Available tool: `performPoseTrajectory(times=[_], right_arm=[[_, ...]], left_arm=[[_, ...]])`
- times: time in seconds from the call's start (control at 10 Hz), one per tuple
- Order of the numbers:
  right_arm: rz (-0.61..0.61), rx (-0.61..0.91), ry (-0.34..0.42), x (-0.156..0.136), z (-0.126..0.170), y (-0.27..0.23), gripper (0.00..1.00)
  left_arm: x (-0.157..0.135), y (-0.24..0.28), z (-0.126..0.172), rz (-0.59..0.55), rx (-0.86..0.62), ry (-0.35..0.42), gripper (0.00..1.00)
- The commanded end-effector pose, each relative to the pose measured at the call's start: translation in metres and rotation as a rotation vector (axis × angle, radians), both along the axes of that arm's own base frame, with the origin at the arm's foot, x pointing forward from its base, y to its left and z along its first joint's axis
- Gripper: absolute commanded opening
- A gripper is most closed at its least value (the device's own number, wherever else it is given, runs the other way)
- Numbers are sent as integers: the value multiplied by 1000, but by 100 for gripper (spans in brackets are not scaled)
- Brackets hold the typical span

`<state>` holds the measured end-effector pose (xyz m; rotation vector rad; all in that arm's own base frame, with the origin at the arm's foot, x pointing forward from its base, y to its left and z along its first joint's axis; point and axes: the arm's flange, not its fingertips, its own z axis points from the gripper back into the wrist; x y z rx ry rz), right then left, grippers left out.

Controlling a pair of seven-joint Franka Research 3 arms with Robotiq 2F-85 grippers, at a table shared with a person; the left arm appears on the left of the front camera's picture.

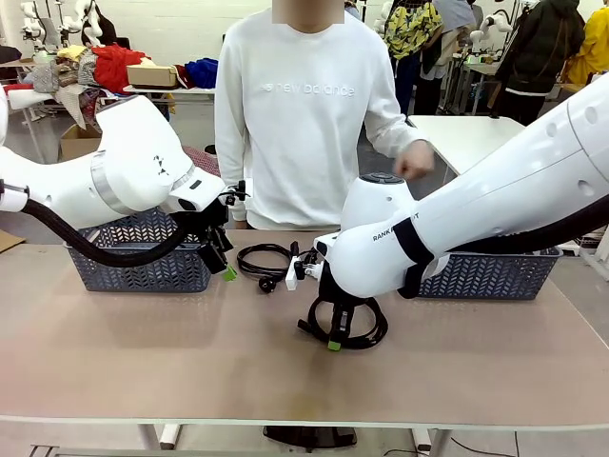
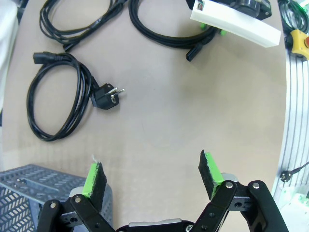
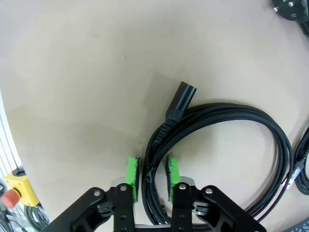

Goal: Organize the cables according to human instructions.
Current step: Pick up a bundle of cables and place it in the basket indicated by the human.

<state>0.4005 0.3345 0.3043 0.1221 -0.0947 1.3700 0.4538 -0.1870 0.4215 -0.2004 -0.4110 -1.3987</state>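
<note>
Nearest, the right gripper (image 3: pixel 152 176) pinches several strands of a coiled cable (image 3: pixel 231 116) lying on the table (image 1: pixel 190 362) (its plug end sits at one o'clock from the fingers in the wrist view). At eleven o'clock from it lies a second coil (image 1: pixel 262 259). At that coil's nine o'clock the left gripper (image 2: pixel 152 169) hovers, fingers spread wide. Beyond stands a person (image 1: pixel 304 114).

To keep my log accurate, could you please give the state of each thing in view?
Held cable: coiled, clamped at its edge.
Right gripper: shut on it.
Left gripper: open, empty.
Loose cable: coiled, lying free.
Person's hand: fisted, raised.
</note>
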Motion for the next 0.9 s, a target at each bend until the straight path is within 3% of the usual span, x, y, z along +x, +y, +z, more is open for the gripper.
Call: performPoseTrajectory(times=[0.0,0.2,0.5,0.8], right_arm=[[-10,-32,6,4,1,5,10],[-18,-31,19,2,3,4,0],[-40,-50,77,-11,17,1,0],[6,-74,8,-23,58,-9,0]], left_arm=[[0,0,-1,2,-1,-4,100],[0,0,-1,2,-1,-4,100],[0,0,-1,2,-1,-4,100],[0,0,-1,2,-1,-4,100]])
